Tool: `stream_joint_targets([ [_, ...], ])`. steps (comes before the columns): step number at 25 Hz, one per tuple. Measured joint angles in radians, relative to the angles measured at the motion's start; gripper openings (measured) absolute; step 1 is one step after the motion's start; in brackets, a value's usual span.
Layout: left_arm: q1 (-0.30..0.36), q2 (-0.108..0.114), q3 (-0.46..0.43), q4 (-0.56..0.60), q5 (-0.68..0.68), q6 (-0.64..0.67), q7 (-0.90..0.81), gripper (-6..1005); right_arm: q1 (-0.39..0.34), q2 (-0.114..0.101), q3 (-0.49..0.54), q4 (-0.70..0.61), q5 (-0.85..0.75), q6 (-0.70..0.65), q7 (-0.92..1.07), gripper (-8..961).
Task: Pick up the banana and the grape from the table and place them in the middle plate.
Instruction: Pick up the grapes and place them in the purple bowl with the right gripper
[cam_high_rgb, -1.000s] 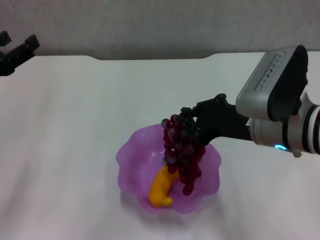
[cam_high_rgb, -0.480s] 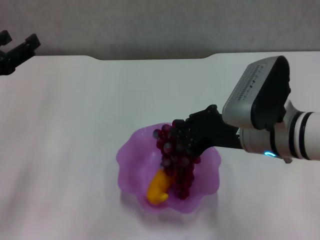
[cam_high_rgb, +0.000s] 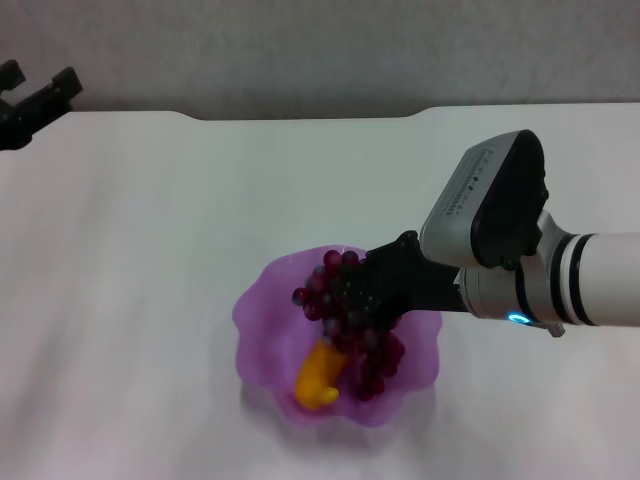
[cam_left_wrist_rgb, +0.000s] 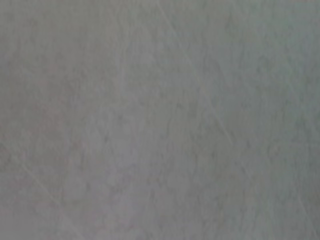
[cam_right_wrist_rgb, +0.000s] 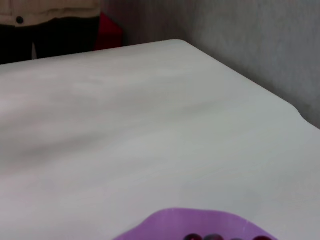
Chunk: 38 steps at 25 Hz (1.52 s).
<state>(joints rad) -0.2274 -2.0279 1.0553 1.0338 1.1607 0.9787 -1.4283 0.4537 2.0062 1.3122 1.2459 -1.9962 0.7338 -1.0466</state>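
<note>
the grape (cam_high_rgb: 345, 315) is hanging into the middle plate (cam_high_rgb: 262, 330), its upper end caught in your right pincer (cam_high_rgb: 352, 292) and its lower berries draping down inside the dish, touching the banana (cam_high_rgb: 318, 375). the banana is lying in the plate's near half, partly under the bunch. the plate is sitting on the counter (cam_high_rgb: 150, 250) toward its near edge, roughly midway between the left and right sides. your right pincer is pinching the grape bunch from the plate's right side, its black fingers reaching over the rim. in the right wrist view only a sliver of the plate's rim (cam_right_wrist_rgb: 200, 222) and a few grape tops (cam_right_wrist_rgb: 192, 237) are showing against the white counter. your left pincer (cam_high_rgb: 35, 105) is sitting parked at the far left corner of the counter, fingers spread.
</note>
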Motion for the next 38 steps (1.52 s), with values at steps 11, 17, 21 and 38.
stream_joint_targets([
  [11,-0.003,0.000,0.000,0.000,0.009,0.000,-0.004,877,0.047,0.000,0.001,-0.113,0.051,-0.008,-0.033,136],
  [17,-0.004,0.000,0.000,0.000,0.010,0.000,-0.006,876,0.059,0.000,0.002,-0.135,0.059,-0.015,-0.035,135],
  [21,-0.004,0.000,0.000,0.000,0.010,0.000,-0.006,876,0.060,-0.001,0.004,-0.136,0.063,-0.020,-0.036,140],
  [38,-0.004,0.000,0.000,0.000,0.010,0.000,-0.006,876,0.099,-0.002,0.021,-0.188,0.090,0.002,-0.027,267],
])
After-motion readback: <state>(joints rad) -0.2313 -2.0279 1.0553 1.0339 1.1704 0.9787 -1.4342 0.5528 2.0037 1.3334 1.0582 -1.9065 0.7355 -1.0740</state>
